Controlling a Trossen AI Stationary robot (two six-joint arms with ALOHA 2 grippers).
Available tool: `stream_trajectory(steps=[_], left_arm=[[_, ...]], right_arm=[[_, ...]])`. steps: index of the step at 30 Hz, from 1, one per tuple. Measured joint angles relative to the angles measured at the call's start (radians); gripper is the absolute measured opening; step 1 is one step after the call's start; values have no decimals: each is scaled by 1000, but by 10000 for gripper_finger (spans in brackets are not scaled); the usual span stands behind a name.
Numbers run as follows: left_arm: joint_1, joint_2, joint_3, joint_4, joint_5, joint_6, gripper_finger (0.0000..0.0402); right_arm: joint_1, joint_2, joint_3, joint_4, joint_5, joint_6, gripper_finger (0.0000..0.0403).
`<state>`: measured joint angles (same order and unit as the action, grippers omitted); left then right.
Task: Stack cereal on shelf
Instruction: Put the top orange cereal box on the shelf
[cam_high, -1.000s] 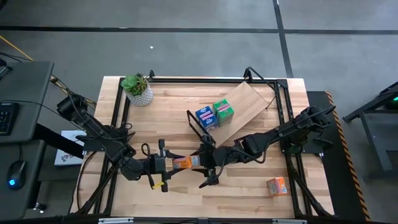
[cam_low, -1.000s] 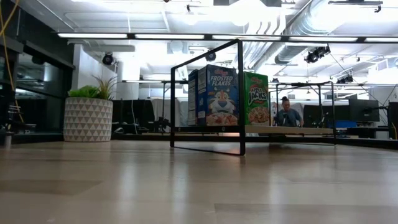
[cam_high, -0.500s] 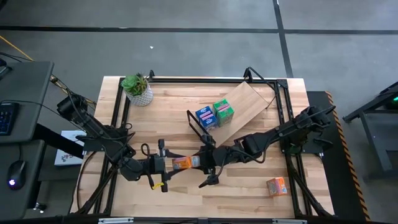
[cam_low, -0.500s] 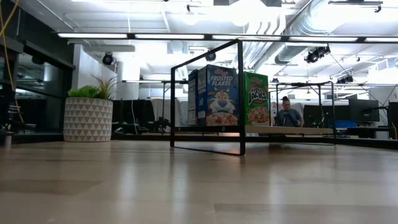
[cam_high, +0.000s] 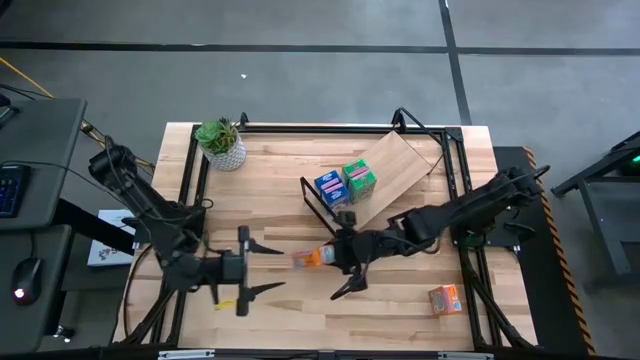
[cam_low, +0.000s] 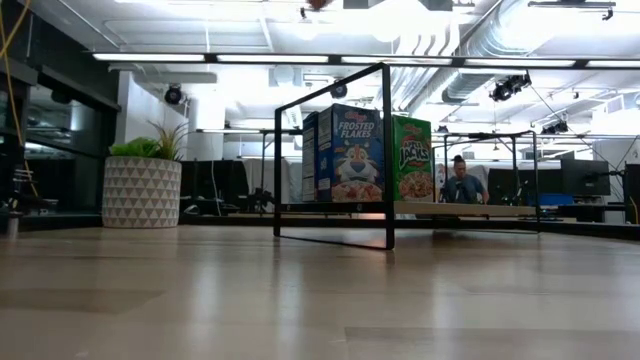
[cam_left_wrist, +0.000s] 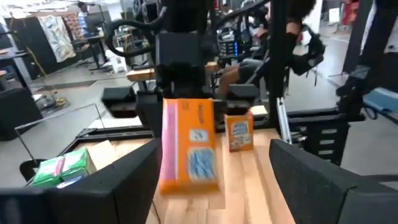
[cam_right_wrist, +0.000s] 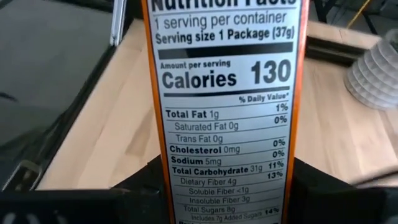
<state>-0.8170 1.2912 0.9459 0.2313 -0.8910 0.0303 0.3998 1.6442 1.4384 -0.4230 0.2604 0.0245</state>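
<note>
Cereal on the shelf: a blue box and a green box stand side by side at its near end. The right gripper grips an orange box above the table's middle, clear of the boards. The left gripper sits just beside it with fingers spread wide, holding nothing. A second orange box lies near the table's right front corner. A potted plant stands at the rear left.

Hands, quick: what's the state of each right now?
Left hand: open, empty, backed away from the box.
Right hand: closed on the orange cereal box.
</note>
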Motion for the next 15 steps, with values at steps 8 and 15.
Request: stream_trajectory(steps=[8, 15], left_arm=[[-84, -17, 0, -62, -121, 0, 289], [-103, -16, 0, -55, -126, -1, 289]], right_arm=[[57, -167, -57, -285, 138, 146, 164], [109, -441, -410, -296, 322, 385, 165]])
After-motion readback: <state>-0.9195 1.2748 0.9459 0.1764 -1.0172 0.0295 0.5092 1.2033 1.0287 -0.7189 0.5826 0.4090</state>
